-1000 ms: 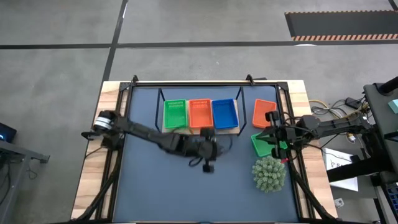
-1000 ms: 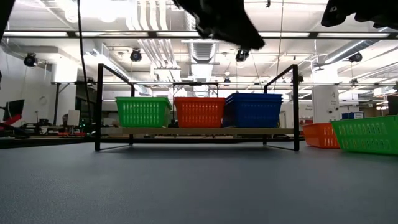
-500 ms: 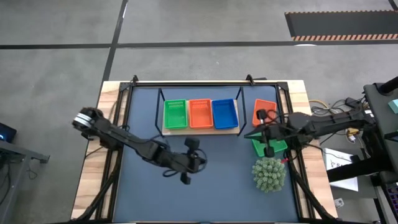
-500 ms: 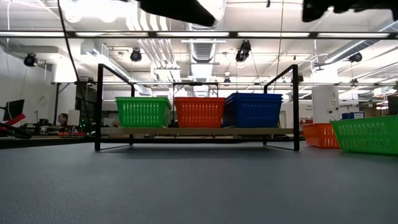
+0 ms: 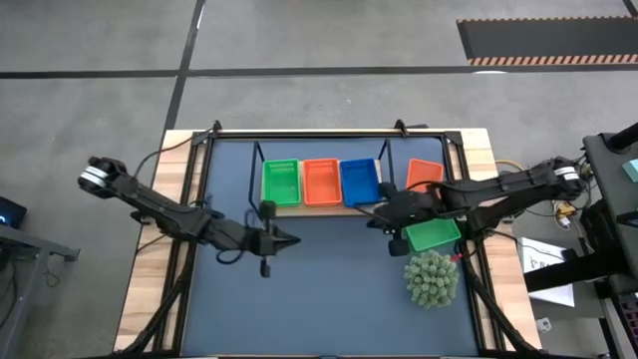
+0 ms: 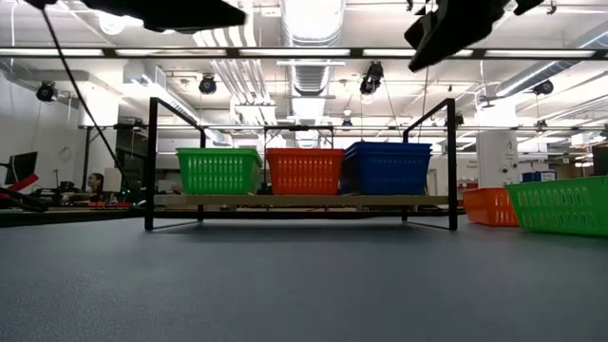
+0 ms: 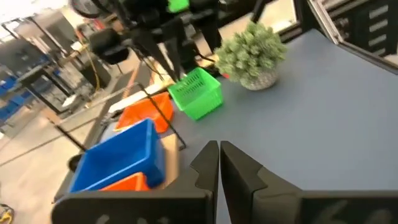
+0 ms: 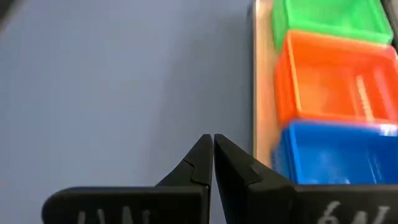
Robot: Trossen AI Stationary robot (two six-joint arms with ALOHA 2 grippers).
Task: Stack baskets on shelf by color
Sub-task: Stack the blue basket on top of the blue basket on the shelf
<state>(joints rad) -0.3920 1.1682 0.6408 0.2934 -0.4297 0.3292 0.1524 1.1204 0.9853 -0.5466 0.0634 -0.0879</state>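
From above, the shelf (image 5: 319, 207) sits near the far side of the mat (image 5: 319, 299). On it stand baskets in a row: a green basket (image 5: 281, 182), an orange basket (image 5: 321, 181) and two stacked blue baskets (image 5: 359, 181). Another orange one (image 5: 424, 174) lies on the mat to the right of the shelf. Another green one (image 5: 433, 234) lies just in front of it, next to the plant ball (image 5: 431, 278). The left gripper (image 5: 292, 238) is over the mat in front of the shelf, with its fingers pressed together and nothing in them. The right gripper (image 5: 374, 212) is by the shelf's right front corner, near the blue baskets. Its fingers are pressed together too, and empty.

From table height, the green (image 6: 218, 171), orange (image 6: 304, 171) and blue (image 6: 385, 168) baskets stand side by side on the shelf (image 6: 299, 200). The two loose baskets, orange (image 6: 487, 206) and green (image 6: 560, 206), are on the mat at the right. Dark arm parts show at the top.

The left wrist view shows its own fingers (image 7: 202, 168) touching each other. Past them are the blue baskets (image 7: 118, 158), the loose orange one (image 7: 149, 112), the loose green one (image 7: 197, 93) and the plant ball (image 7: 252, 53).

The right wrist view shows its fingers (image 8: 198, 163) touching, with the mat under them. Beside them are the green (image 8: 326, 15), orange (image 8: 336, 81) and blue (image 8: 339, 158) baskets on the shelf.
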